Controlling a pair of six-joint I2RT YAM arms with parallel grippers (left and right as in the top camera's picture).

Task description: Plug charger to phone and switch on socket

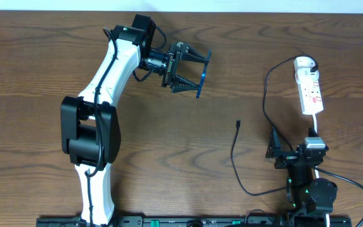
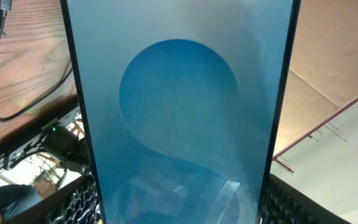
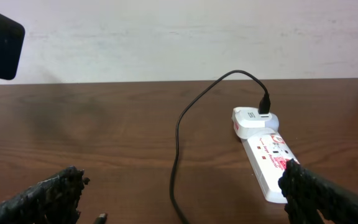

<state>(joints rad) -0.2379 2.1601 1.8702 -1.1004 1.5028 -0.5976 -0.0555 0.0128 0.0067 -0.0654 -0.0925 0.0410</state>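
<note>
Left gripper (image 1: 201, 73) is clamped on the slim black-framed teal-screen phone (image 2: 179, 112) near the bench's far edge. Right gripper (image 3: 182, 182) jaws are wide open by the narrow white power strip (image 3: 267, 158).

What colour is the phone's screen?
The phone has a blue screen, a darker round shape on paler blue-grey; best seen in the left wrist view.

Glossy glass phone (image 2: 179, 112), matt wood-grain table (image 1: 169, 145), smooth white plastic socket (image 1: 310, 91).

On a brown wooden table (image 1: 169, 139), a white socket (image 1: 312, 93) and a black charger (image 1: 232, 154) are laid flat.
</note>
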